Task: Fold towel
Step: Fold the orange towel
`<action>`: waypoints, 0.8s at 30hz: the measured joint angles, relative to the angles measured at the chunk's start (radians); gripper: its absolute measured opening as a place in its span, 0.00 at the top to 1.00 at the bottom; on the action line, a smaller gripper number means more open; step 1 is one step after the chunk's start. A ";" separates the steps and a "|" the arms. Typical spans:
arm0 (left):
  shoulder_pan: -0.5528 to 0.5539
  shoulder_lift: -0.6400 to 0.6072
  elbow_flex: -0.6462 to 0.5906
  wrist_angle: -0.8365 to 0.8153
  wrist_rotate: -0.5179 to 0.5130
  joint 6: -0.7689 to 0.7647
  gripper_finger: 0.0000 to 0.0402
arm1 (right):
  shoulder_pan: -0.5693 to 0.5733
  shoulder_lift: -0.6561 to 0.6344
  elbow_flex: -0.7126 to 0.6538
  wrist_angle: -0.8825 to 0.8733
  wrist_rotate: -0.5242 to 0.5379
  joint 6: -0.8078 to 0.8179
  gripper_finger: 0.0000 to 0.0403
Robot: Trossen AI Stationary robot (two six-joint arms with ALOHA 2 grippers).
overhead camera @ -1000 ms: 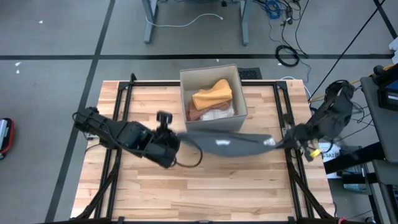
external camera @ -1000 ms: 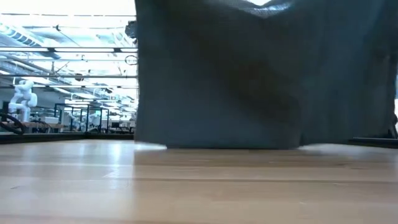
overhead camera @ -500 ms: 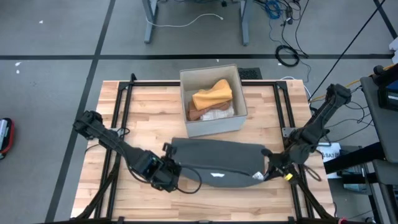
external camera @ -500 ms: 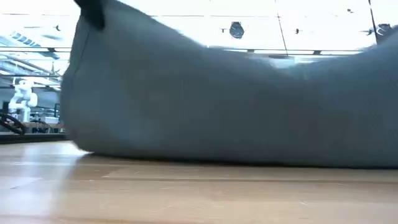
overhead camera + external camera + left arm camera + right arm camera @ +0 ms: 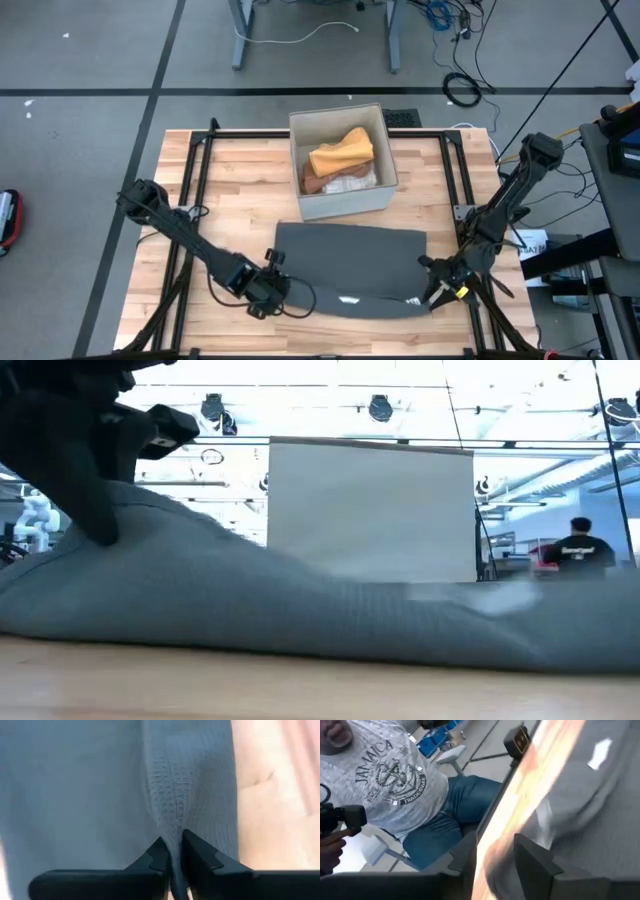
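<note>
A grey towel (image 5: 350, 262) lies spread on the wooden table, its far edge close to the box and its near edge bunched. A white label (image 5: 348, 298) shows near that bunched edge. My left gripper (image 5: 272, 292) is at the towel's near left corner, shut on a ridge of cloth (image 5: 172, 837). My right gripper (image 5: 432, 285) is low at the near right corner, its fingers apart in the right wrist view (image 5: 495, 855). In the low view the towel (image 5: 320, 620) forms a long low mound, with my left gripper (image 5: 100, 525) on its left end. My left gripper pinches a raised fold of the towel (image 5: 171, 851) at its near left corner between its two fingertips. The fingers come slanting down from the table's left. The cloth beyond the fold lies on the table. My right gripper: I cannot tell whether its fingers touch the towel.
A box (image 5: 340, 160) with orange and brown cloths stands at the far middle, just behind the towel. Black frame rails (image 5: 190, 200) run along the table's left and right sides. A person in a grey T-shirt (image 5: 390, 775) sits beyond the table edge. Bare wood lies along the near edge.
Both grippers have come down and toward the table's near edge. The towel, which hung stretched between them above the table, now lies spread flat, its far edge resting near the box and its near edge drawn forward.
</note>
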 joint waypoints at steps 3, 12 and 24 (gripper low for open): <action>-0.020 0.000 -0.013 0.056 0.000 0.000 0.83 | 0.000 0.040 0.000 0.005 0.002 0.048 0.68; -0.078 0.000 -0.013 0.113 -0.001 -0.029 0.78 | -0.001 0.124 0.000 0.025 0.038 0.077 0.62; -0.129 0.000 -0.013 0.113 -0.006 -0.092 0.78 | -0.004 0.220 0.000 0.028 0.271 0.103 0.63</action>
